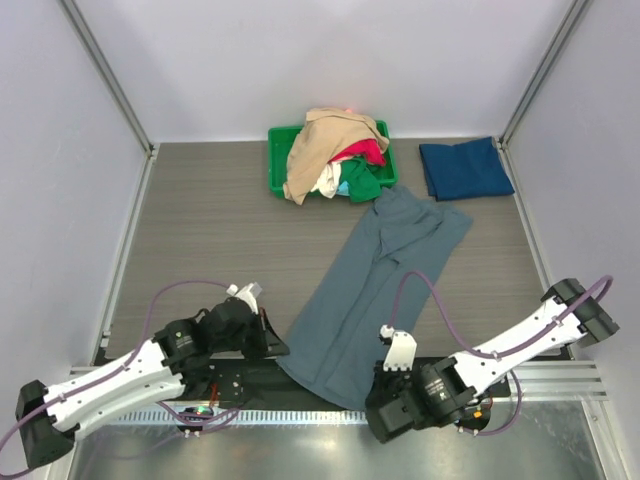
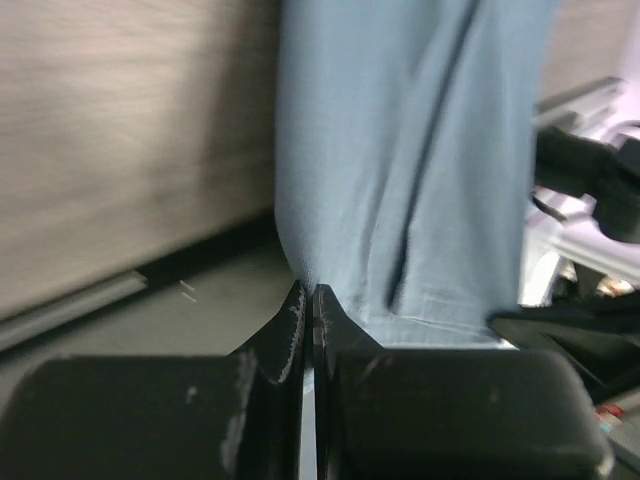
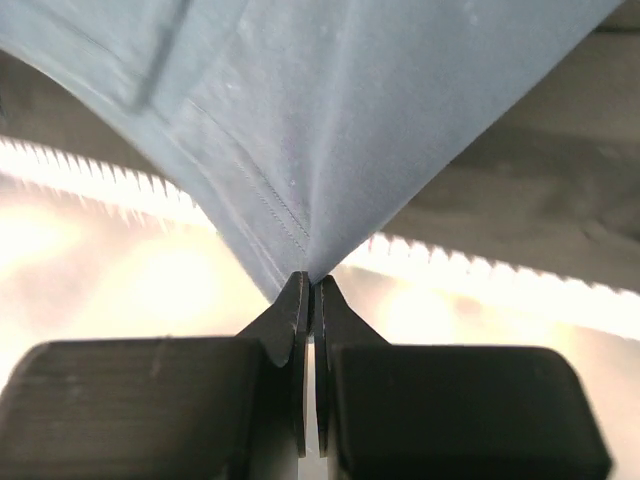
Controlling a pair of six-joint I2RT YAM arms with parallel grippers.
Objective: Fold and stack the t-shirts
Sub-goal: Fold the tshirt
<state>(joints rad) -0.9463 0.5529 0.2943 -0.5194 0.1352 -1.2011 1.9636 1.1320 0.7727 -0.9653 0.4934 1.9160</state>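
Observation:
The slate grey-blue t-shirt (image 1: 370,285) lies stretched in a long band from the green bin toward the near edge. My left gripper (image 1: 278,347) is shut on its near left corner, where the cloth (image 2: 400,160) hangs from the tips of the left gripper (image 2: 309,292). My right gripper (image 1: 372,400) is shut on its near hem, and the stitched hem (image 3: 300,130) fans out from the tips of the right gripper (image 3: 309,281). A folded dark navy-teal t-shirt (image 1: 465,168) lies at the far right. Tan (image 1: 320,145), red (image 1: 362,150), green (image 1: 362,183) and white (image 1: 328,182) t-shirts are heaped in the bin.
The green plastic bin (image 1: 280,150) stands at the far middle. White walls with metal posts close the table's sides and back. A metal rail with a toothed strip (image 1: 300,415) runs along the near edge. Purple cables loop beside both arms.

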